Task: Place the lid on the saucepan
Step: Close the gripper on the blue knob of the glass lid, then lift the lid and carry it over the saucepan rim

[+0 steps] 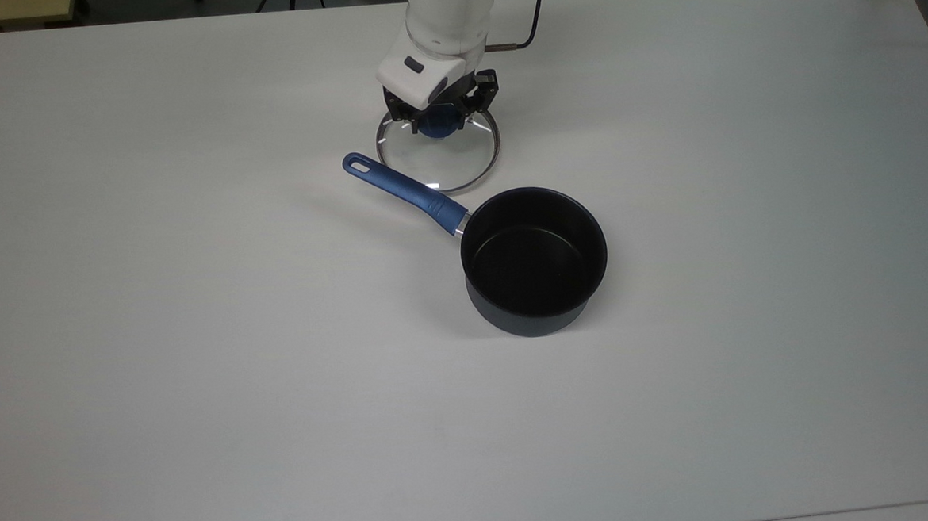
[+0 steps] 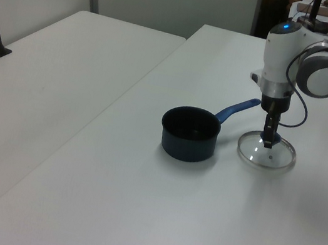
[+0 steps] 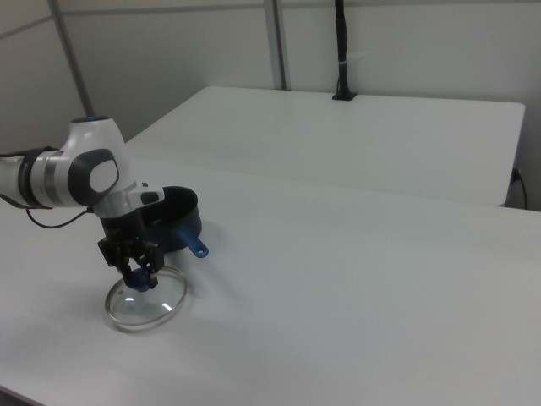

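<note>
We locate the lid (image 1: 438, 152) flat on the white table (image 1: 198, 346), just beyond the saucepan's handle (image 1: 406, 194) in the top view; a round clear glass disc with a thin steel rim and a blue knob (image 1: 435, 124) at its centre. The gripper (image 1: 439, 112) stands vertically over that knob, its two dark fingers closed in against the knob's sides. In the right view the fingers (image 3: 133, 272) meet the blue knob over the glass disc (image 3: 145, 298); we cannot tell whether the lid is lifted clear of the table or resting on it.

The saucepan (image 1: 534, 258) sits upright near the table's middle, a small deep round pot, dark navy outside, black and matte inside, with nothing in it. Its long straight blue handle points toward the top view's upper left and ends in a hole; the handle's mid-length passes just beside the lid's near rim. In the left view the saucepan (image 2: 190, 133) lies to the left view's left of the lid (image 2: 267, 152), apart from it.

The white arm (image 2: 290, 53) hides the far part of the lid in the top view. In the right view the arm (image 3: 84, 178) covers part of the saucepan (image 3: 182, 218). A second white table (image 2: 51, 77) adjoins ours, carrying a dark post (image 3: 341, 51).
</note>
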